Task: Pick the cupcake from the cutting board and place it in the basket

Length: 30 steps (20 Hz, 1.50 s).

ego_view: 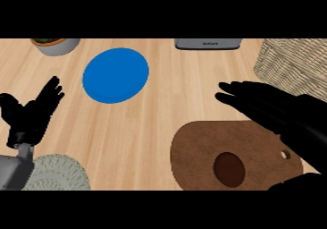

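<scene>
Currently my right hand (271, 107), fingers spread flat, hovers over the far edge of the round brown wooden cutting board (199, 152), the dark brown cupcake (228, 168) lying nearer, the woven wicker basket (295, 60) farther right.

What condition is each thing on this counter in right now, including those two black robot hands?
Cutting board: flat, partly under the right hand.
Cupcake: on the board, untouched.
Basket: at the far right, nothing visible inside.
Blue plate: bare.
Left robot hand: open, resting, fingers up.
Right robot hand: open, above the board's far edge.
</scene>
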Each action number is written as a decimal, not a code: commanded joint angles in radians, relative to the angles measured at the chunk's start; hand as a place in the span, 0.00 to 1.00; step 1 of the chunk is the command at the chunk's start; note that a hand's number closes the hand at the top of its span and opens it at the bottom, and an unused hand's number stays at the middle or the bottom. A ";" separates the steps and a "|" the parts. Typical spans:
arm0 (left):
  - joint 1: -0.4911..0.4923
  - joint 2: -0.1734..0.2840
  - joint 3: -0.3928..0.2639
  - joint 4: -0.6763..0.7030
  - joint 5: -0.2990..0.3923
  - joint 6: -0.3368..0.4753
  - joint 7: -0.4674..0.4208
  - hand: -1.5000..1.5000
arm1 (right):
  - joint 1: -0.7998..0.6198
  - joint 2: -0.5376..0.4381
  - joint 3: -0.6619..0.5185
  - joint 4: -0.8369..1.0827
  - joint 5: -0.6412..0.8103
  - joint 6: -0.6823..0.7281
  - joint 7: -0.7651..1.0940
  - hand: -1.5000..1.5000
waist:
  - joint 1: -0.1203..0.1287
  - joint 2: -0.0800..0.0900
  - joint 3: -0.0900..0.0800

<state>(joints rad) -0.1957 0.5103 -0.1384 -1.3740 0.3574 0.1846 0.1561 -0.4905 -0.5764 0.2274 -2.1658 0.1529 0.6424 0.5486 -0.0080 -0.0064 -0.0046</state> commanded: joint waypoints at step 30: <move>-0.053 -0.080 0.104 0.048 -0.088 -0.092 0.029 0.50 | 0.459 0.237 -0.245 0.103 0.260 0.195 -0.628 0.00 | 0.009 0.009 0.007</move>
<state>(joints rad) -0.2207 0.4346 -0.0509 -1.3495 0.2703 0.1082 0.1751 -0.0907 -0.4135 -0.1032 -2.0909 0.2224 0.9283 0.0665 0.0030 0.0019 0.0021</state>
